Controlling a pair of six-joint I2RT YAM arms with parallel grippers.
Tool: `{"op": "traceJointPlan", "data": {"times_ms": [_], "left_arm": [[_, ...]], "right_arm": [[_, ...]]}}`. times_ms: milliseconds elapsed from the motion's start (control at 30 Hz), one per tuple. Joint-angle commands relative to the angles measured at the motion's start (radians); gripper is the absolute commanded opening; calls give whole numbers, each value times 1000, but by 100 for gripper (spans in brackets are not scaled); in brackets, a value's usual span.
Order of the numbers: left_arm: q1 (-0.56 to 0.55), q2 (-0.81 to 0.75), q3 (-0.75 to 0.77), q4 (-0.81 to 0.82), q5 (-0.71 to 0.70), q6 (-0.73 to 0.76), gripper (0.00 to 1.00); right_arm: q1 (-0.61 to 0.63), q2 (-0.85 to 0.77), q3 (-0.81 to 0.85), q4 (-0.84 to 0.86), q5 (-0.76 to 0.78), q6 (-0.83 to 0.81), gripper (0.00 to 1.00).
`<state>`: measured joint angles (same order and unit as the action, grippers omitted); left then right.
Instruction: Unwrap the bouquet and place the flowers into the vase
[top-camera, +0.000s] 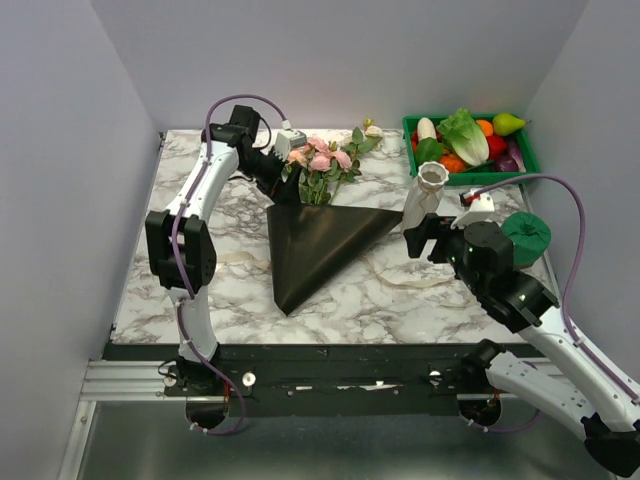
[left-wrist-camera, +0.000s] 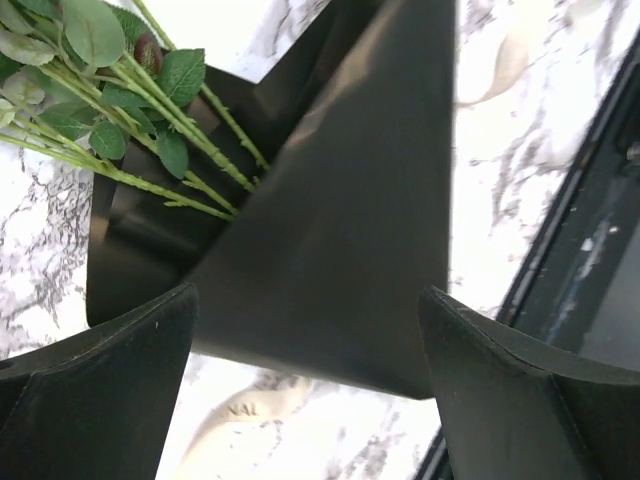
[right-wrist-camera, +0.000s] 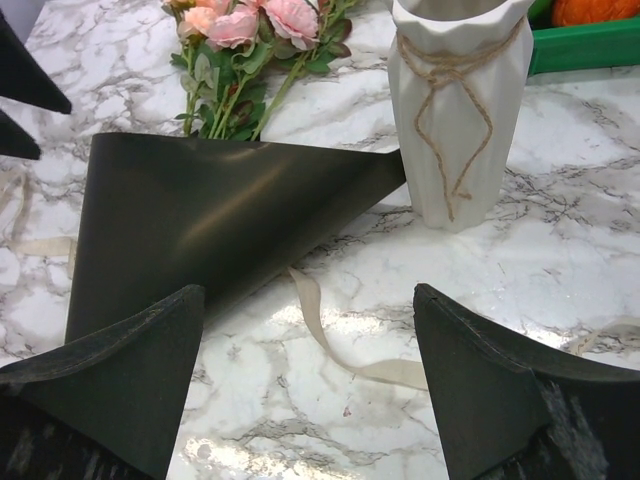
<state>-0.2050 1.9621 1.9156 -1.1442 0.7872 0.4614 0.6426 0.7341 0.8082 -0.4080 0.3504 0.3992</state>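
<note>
Flowers (top-camera: 322, 160) lie with stems on the black paper (top-camera: 315, 240), left of the vase (top-camera: 428, 190). I see my left gripper (left-wrist-camera: 307, 291) and right gripper (right-wrist-camera: 309, 289) both spread wide, holding nothing.

A green crate (top-camera: 470, 179) of plastic vegetables sits in the marble desk's (top-camera: 240, 300) far right corner. A dark green crinkled round object (top-camera: 527, 235) lies by the right edge.

The wrapper (top-camera: 320, 250) lies folded over in the middle of the surface (top-camera: 200, 290). The flowers (top-camera: 322, 165) lie behind it, with their stems resting on its rear edge. The vase (top-camera: 428, 195) stands upright just right of the wrapper's right corner. Behind the vase sits a crate (top-camera: 465, 179) with vegetables in it. A ribbon (top-camera: 415, 280) lies in front of the vase.
</note>
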Motion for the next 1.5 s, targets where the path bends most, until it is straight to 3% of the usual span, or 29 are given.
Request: {"op": "traceJointPlan", "data": {"times_ms": [0,267,567,900,967,1200,1467], "left_arm": [[-16,69,-4,92,-16,72,99],[-24,156,82,21,-16,164,98],[-28,158,39,-81,-25,235,87],[-42,48,85,-206,-13,244,51],[-57,29,77,-221,-13,243,47],[-114,-28,83,-252,15,172,47],[-229,-103,19,-224,144,11,47]], "right_arm": [[9,4,17,-18,4,-11,92],[9,21,28,-14,-5,-14,92],[9,5,17,-11,-10,-7,92],[9,-15,17,-15,-14,7,92],[9,-27,16,-17,-13,10,92],[9,-78,19,-45,-4,16,92],[9,-142,11,-81,28,24,92]]}}
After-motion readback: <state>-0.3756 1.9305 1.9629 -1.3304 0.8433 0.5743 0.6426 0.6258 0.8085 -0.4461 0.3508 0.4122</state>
